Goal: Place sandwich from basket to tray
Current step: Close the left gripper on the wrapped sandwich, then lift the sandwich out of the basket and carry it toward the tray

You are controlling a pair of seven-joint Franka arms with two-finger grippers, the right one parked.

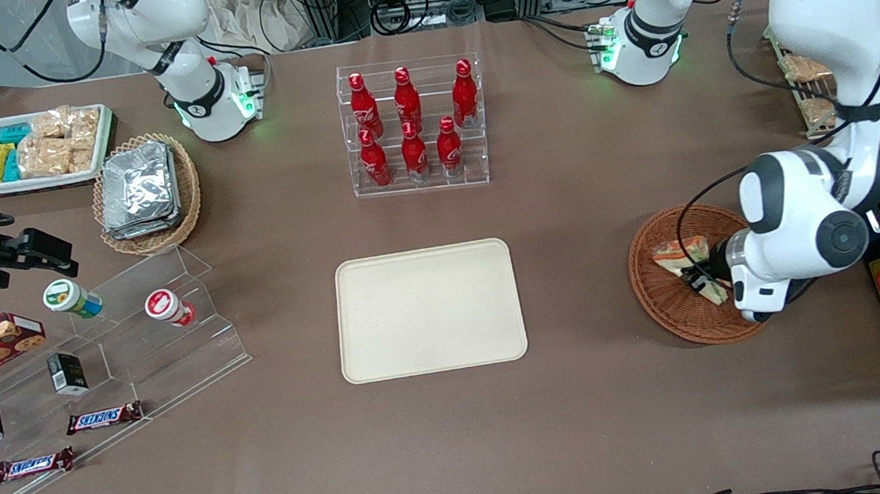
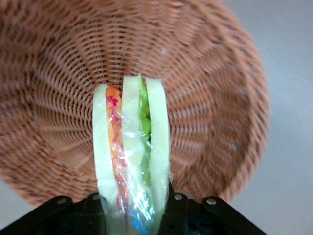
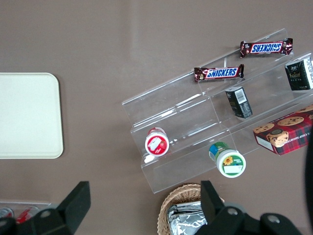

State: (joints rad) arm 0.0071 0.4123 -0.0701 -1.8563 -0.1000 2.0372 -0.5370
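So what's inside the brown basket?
Inside the basket there is the sandwich, with the gripper down at it. The arm covers part of the basket, so that bit can't be seen.

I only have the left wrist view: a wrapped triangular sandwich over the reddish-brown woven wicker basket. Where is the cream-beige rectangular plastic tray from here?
Observer: The cream-beige rectangular plastic tray lies flat at mid-table, toward the parked arm's end from the reddish-brown woven wicker basket. Nothing lies on it.
Operator: Anything standing near it?
Observer: A clear acrylic rack of red bottles stands farther from the front camera than the tray, apart from it.
Operator: And my hand in the front view?
Observer: The hand is low inside the basket, closed on the wrapped triangular sandwich.
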